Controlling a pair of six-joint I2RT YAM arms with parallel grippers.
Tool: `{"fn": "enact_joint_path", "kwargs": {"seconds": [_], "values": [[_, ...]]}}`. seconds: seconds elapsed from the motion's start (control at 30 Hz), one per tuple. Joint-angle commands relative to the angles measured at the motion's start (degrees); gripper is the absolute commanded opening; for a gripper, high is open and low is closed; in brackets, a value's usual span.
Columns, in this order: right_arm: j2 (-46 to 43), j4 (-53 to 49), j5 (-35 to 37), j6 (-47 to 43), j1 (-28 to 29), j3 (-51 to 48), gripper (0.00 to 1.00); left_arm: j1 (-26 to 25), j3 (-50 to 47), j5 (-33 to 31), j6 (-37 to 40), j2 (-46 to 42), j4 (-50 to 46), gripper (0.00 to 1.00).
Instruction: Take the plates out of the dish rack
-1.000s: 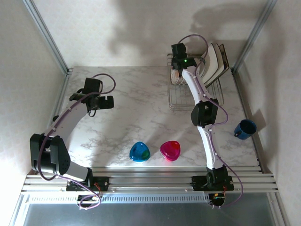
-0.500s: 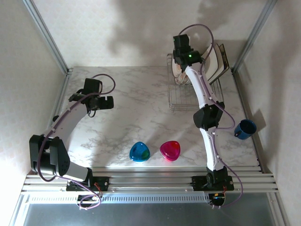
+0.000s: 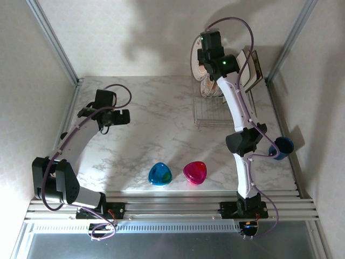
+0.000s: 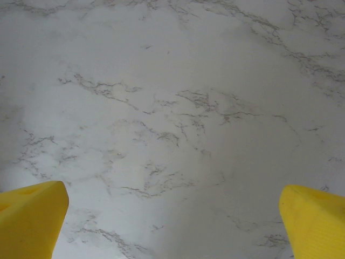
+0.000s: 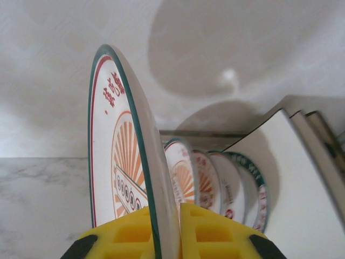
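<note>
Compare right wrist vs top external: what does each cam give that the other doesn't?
Right wrist adds: the face of the held plate, with orange sunburst, red lettering and green rim, clamped edge-on in the shut right gripper, and more round plates in a row behind it.
Top external adds: the left gripper open over the marble tabletop, the blue dish, pink dish, blue mug and the dish rack wires.
Both: the held plate and the square plates leaning to its right.

Round plate [image 5: 116, 162]: white, green rim, red ring, orange sunburst. Table [image 3: 156, 124]: white marble, grey veins. Blue dish [image 3: 160, 174], pink dish [image 3: 194, 172], dark blue mug [image 3: 281, 147].
</note>
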Motion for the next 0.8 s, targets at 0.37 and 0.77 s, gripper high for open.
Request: {"fn": "enact_joint_path", "kwargs": {"seconds": [0.37,0.77], "values": [[-18.2,48.5,-62.5,36.0,-10.7,-48.5,0.0,-0.3,1.1,1.9,1.5,0.8,0.7,1.0],[-16.0,71.1,-68.0,49.1,-10.4,-64.1,0.0,-0.2,3.2,6.6,1.8,1.0,3.9,0.99]]}}
